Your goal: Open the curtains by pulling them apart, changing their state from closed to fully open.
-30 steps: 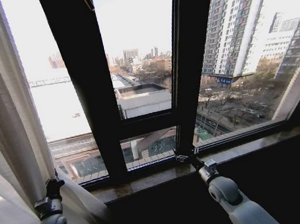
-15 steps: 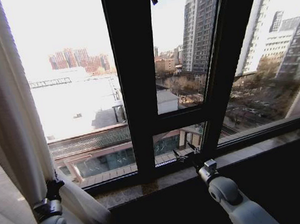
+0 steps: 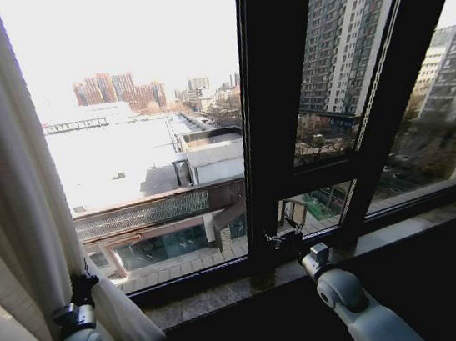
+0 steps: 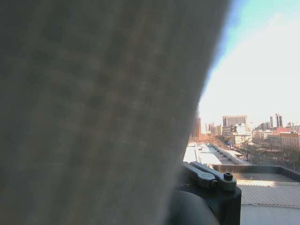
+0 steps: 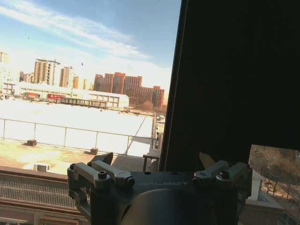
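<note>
Window bay, high storey; city roofs and tower blocks beyond the glass; dark window frame (image 3: 275,114) taken as landmark.

Item: curtains (image 3: 5,166). Sheer white pleated fabric, gathered far to the left of the window frame, hanging full height down past the stone sill (image 3: 227,292). Glass right of it stands uncovered. Judged light, soft and limp, yielding to any pull; slippery in a thin pinch, so best taken as a bunched fold at the inner edge, low down.

Left tool (image 3: 81,284): at the curtain's inner edge, well left of the window frame, fabric draped against and behind it. Gripper shut on a thin fold.

Right tool (image 3: 283,240): at the foot of the window frame, just above the sill, apart from the fabric; fingers spread, holding nothing.
</note>
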{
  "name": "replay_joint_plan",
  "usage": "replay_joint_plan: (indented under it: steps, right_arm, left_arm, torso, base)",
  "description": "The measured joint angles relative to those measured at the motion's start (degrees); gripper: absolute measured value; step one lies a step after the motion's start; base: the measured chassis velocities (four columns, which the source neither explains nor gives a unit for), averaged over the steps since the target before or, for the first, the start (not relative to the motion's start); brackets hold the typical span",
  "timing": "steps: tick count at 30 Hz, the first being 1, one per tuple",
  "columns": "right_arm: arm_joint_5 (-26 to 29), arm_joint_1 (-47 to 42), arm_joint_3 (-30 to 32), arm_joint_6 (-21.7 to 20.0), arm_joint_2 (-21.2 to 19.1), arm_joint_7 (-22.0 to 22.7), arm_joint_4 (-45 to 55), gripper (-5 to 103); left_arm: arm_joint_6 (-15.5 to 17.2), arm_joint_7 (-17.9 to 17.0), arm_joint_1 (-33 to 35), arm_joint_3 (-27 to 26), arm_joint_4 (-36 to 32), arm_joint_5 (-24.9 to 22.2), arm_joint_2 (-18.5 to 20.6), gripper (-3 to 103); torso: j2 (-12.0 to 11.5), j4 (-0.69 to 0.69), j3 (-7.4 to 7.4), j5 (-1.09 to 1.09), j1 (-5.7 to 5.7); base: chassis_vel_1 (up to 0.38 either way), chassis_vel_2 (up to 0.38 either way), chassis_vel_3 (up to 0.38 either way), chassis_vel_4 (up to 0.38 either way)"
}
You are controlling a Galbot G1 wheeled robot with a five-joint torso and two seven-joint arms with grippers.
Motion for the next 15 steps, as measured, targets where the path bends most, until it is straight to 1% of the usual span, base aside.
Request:
replay_joint_plan:
  steps: [2,5,7,9,11,13,15]
  right_arm:
    - [0.0,0.0,0.0,0.0,0.0,0.0,0.0,100]
    - [0.0,0.0,0.0,0.0,0.0,0.0,0.0,100]
    - [0.0,0.0,0.0,0.0,0.0,0.0,0.0,100]
    - [0.0,0.0,0.0,0.0,0.0,0.0,0.0,100]
    - [0.0,0.0,0.0,0.0,0.0,0.0,0.0,100]
    - [0.0,0.0,0.0,0.0,0.0,0.0,0.0,100]
    - [0.0,0.0,0.0,0.0,0.0,0.0,0.0,100]
  left_arm:
    - [-0.1,0.0,-0.2,0.1,0.3,0.1,0.0,0]
    - [0.0,-0.1,-0.4,0.2,0.8,0.2,-0.1,0]
    - [0.1,-0.1,-0.6,0.3,1.1,0.2,-0.1,0]
    - [0.2,-0.1,-0.9,0.4,1.5,0.2,-0.1,0]
    - [0.2,-0.1,-1.0,0.5,1.7,0.2,-0.1,0]
    - [0.2,-0.1,-1.2,0.5,2.0,0.2,-0.1,0]
    - [0.1,-0.1,-1.3,0.5,2.1,0.2,0.0,0]
  torso:
    - [0.0,0.02,0.0,-0.04,0.0]
    - [0.0,0.01,0.0,-0.05,0.0]
    - [0.0,0.01,0.0,-0.02,0.0]
    - [0.0,-0.03,0.01,0.03,0.0]
    - [0.0,-0.04,0.02,0.05,0.01]
    - [0.0,-0.06,0.02,0.02,0.03]
    - [0.0,-0.05,0.02,0.02,0.03]
  base:
    - [0.217,0.188,-0.181,-0.196]
    - [0.073,0.065,-0.096,-0.131]
    - [0.0,0.0,0.0,0.0]
    - [-0.008,-0.032,0.016,0.032]
    - [-0.016,-0.066,0.036,0.064]
    - [-0.022,-0.078,0.013,0.075]
    - [-0.022,-0.089,0.0,0.077]
